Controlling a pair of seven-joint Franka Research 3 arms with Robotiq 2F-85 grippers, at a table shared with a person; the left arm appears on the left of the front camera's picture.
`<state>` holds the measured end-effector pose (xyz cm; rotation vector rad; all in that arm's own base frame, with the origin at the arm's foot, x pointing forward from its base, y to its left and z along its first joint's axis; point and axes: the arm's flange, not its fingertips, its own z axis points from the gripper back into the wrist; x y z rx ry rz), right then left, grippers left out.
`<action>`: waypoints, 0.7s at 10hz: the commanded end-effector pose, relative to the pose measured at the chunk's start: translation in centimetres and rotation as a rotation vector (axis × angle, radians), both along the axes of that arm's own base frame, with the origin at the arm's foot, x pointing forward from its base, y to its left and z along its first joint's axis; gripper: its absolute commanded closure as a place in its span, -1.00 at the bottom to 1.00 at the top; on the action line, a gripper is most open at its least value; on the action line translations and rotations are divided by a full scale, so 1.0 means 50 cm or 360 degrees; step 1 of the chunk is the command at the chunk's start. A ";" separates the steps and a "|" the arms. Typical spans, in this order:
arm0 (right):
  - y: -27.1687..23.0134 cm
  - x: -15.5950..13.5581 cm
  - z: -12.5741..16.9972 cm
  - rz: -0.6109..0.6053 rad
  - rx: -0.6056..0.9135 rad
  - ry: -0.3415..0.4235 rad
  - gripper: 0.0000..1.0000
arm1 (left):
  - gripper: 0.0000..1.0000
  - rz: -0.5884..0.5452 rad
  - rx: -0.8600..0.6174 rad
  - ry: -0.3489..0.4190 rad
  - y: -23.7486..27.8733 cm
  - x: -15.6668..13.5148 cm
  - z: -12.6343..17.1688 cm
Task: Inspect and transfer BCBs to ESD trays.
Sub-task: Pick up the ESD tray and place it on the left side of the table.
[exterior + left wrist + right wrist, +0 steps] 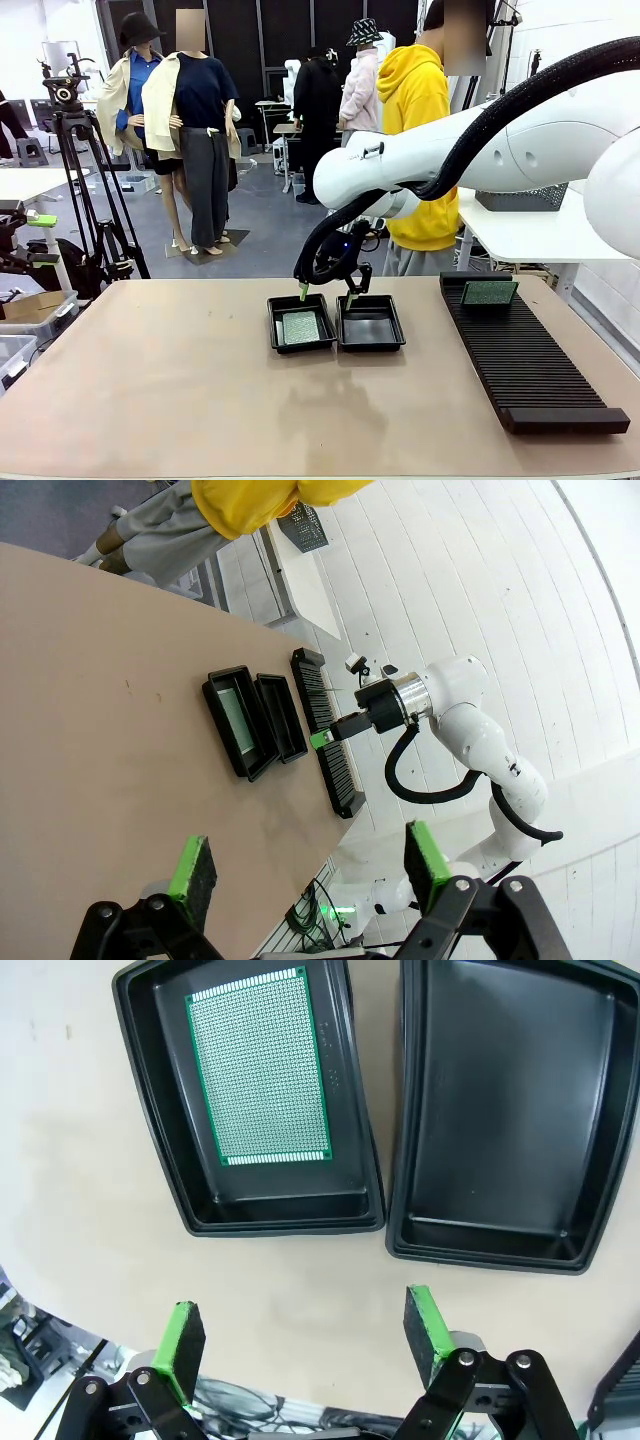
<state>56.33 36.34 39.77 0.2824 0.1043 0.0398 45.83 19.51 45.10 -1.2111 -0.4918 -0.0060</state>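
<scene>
Hovering over the near rims of the two ESD trays mid-tabletop (pixel 150 380): right hand (pixel 328 291), fingers spread wide, empty. Left hand (pixel 310 865) also wide and empty, well above the tabletop. Left tray (pixel 285 1228) holds one BCB (pixel 262 1065) flat on its floor; right tray (pixel 510 1110) is bare. Second BCB (pixel 489 293) sits at the far end of the rack (pixel 530 370), right side. Looks half done. Next: reach to the rack, pinch that board by its edges, set it in the right tray.

No legible text on any surface
</scene>
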 end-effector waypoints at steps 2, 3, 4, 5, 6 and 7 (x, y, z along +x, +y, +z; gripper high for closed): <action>0.001 0.000 -0.005 -0.0011 0.0025 -0.0014 -1.00 | -1.00 0.0007 -0.0007 0.0007 0.001 -0.002 0.005; 0.001 0.000 -0.005 -0.0011 0.0025 -0.0014 -1.00 | -1.00 0.0007 -0.0007 0.0007 0.001 -0.002 0.005; 0.001 0.000 -0.005 -0.0011 0.0025 -0.0014 -1.00 | -1.00 0.0007 -0.0007 0.0007 0.001 -0.002 0.005; 0.000 0.000 0.000 0.0000 0.0000 0.0000 -1.00 | -1.00 0.0000 0.0000 0.0000 0.000 0.000 0.000; -0.062 -0.006 0.038 -0.0017 0.0100 -0.0006 -1.00 | -1.00 -0.0022 -0.0021 0.0047 -0.052 -0.001 0.015; -0.127 -0.019 0.074 -0.0046 0.0169 -0.0017 -1.00 | -1.00 -0.0015 0.0027 0.0134 -0.102 -0.002 0.030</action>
